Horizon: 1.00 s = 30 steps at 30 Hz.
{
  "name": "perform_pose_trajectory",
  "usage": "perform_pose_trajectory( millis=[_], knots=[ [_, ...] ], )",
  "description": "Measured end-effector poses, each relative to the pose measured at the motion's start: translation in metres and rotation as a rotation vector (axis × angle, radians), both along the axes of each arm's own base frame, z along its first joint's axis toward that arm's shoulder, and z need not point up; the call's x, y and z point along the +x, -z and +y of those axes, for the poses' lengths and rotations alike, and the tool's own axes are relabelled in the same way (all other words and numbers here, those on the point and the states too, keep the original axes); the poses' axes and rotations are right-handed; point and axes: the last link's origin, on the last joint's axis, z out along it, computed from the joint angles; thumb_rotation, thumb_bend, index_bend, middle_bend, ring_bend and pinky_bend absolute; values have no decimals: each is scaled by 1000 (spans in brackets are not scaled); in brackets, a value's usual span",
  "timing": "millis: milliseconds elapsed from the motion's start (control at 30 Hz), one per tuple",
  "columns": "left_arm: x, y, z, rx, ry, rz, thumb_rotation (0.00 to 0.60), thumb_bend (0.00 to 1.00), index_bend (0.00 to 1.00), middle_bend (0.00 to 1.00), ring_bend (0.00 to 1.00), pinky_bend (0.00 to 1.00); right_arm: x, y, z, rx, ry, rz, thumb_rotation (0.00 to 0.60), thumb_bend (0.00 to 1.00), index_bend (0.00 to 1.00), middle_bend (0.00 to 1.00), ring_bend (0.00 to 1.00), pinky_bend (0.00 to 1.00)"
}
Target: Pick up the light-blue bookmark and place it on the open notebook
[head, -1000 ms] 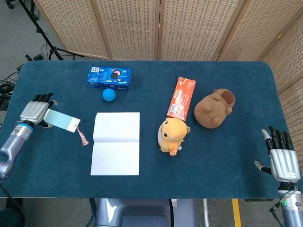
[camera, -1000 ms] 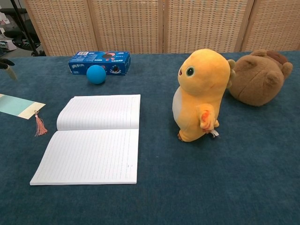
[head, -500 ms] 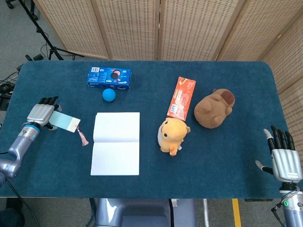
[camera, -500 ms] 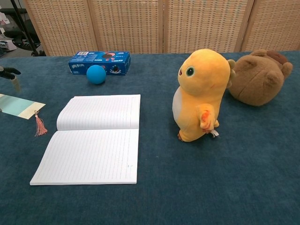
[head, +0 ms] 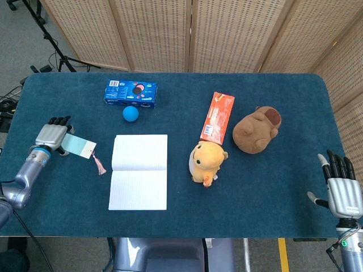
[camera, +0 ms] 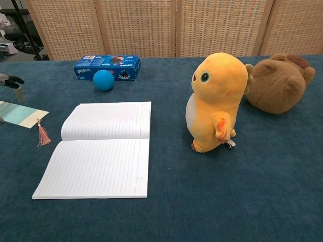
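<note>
The light-blue bookmark [head: 79, 147] lies flat on the blue table left of the open notebook [head: 139, 171], its pink tassel [head: 99, 165] trailing toward the notebook. My left hand [head: 52, 135] is down at the bookmark's left end, fingers together and curled. In the chest view the bookmark [camera: 21, 114] and tassel [camera: 42, 135] sit at the left edge, with only the left hand's fingertips [camera: 11, 80] showing above them. The notebook [camera: 101, 151] lies open with blank lined pages. My right hand [head: 341, 191] is open at the table's near right corner.
A blue cookie box [head: 130, 93] and a blue ball [head: 130, 114] lie behind the notebook. To its right stand a yellow plush [head: 207, 161], an orange box [head: 216, 117] and a brown plush [head: 257, 130]. The table edge [head: 11, 122] runs just left of my left hand.
My left hand has shifted a little right, further over the bookmark's end. The right hand has hardly moved. The bookmark has not moved.
</note>
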Motion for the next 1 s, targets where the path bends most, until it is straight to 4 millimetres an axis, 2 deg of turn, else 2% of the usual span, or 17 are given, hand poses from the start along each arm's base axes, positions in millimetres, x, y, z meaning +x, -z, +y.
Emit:
perform_pose_trajectory(
  millis=[400, 467, 533, 700, 1000],
  knots=[
    [0, 9, 3, -19, -21, 34, 600, 90, 359, 0, 0, 0, -1, -1, -1, -2, 5, -2, 600, 0, 0, 0, 0, 0],
    [0, 10, 4, -20, -23, 38, 600, 101, 404, 0, 0, 0, -1, -1, -1, -3, 6, -3, 600, 0, 0, 0, 0, 0],
    [0, 11, 4, -19, -25, 36, 600, 136, 495, 0, 0, 0, -1, -1, -1, -3, 7, -3, 600, 0, 0, 0, 0, 0],
    [-2, 9, 3, -2, -33, 24, 600, 155, 595, 0, 0, 0, -1, -2, 0, -4, 5, -7, 600, 0, 0, 0, 0, 0],
    [1, -7, -3, 16, -15, -9, 600, 146, 606, 0, 0, 0, 0, -3, 1, -2, -2, -15, 600, 0, 0, 0, 0, 0]
  ],
)
